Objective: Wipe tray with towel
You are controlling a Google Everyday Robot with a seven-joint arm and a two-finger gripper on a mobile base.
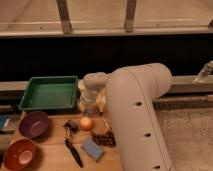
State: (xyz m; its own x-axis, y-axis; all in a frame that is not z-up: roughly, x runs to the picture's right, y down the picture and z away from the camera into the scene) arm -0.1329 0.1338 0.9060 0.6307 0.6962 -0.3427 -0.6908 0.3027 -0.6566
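Observation:
The green tray [49, 93] lies at the back left of the wooden table and holds nothing. The towel [92, 148], a small pale grey-blue square cloth, lies flat near the table's front, just left of my arm. My gripper [90, 103] hangs below the white wrist, just right of the tray's right front corner and well behind the towel. It sits over a white and yellowish item that it partly hides. My thick white arm [137, 120] covers the right part of the table.
A purple bowl [33, 124] and an orange bowl [19, 153] stand at the front left. An orange fruit [86, 123], a black-handled tool [73, 151] and a dark clump [105, 138] lie between gripper and towel. A darker blue block [3, 123] sits at the left edge.

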